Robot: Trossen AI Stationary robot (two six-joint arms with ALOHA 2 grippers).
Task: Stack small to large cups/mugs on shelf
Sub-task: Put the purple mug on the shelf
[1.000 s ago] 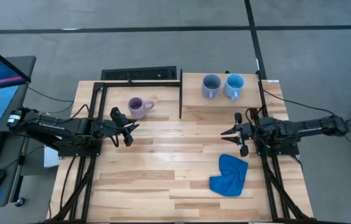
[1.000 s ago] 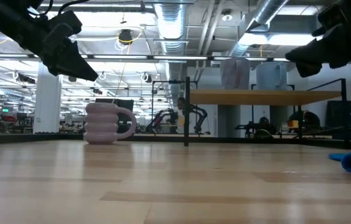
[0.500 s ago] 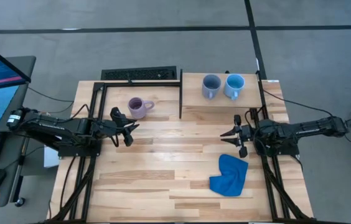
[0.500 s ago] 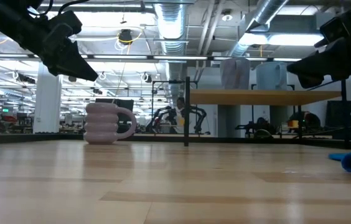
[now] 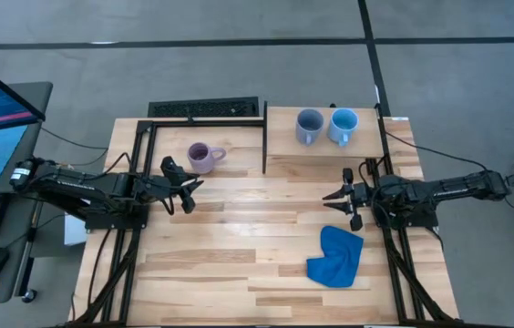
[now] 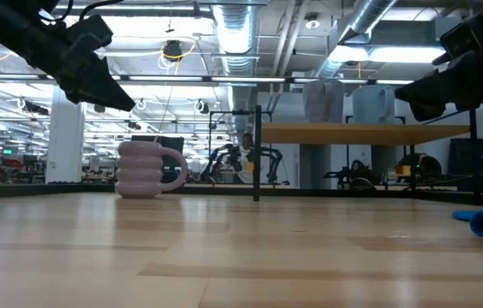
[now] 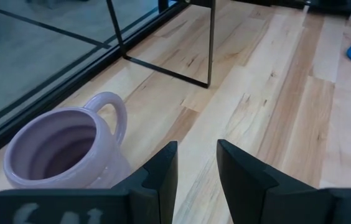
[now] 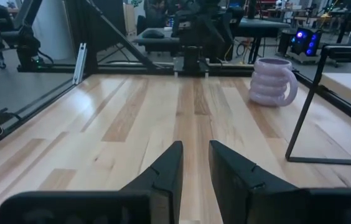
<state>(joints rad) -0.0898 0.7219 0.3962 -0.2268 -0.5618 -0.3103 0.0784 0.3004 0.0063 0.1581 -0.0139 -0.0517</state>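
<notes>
From above: lilac mug (image 5: 201, 158) standing on the table (image 5: 239, 273) just outside the shelf (image 5: 323, 141), past its black bar, handle turned toward that bar; slate grey-blue mug (image 5: 309, 126) and sky-blue mug (image 5: 343, 127) side by side on the shelf, almost touching. Left gripper (image 5: 189, 194) hovering near the lilac mug, on the side away from the shelf's back edge, not touching it; right gripper (image 5: 338, 201) hovering off the shelf's front edge, well apart from both shelf mugs, with the blue cloth (image 5: 336, 258) lying farther from the shelf beyond it. From table height: lilac mug (image 6: 145, 169) resting on the tabletop beside the shelf (image 6: 361, 133), the two other mugs raised on that shelf; left gripper (image 6: 104, 85) held in the air above and beside the lilac mug, right gripper (image 6: 430, 85) in the air at the shelf's far end. From the left wrist: fingers (image 7: 163, 174) parted by a narrow gap, nothing between them, lilac mug (image 7: 63, 152) just beside them, clear of contact. From the right wrist: fingers (image 8: 166, 168) likewise slightly parted and empty, lilac mug (image 8: 274, 81) well apart across the table, next to the shelf's black frame.
</notes>
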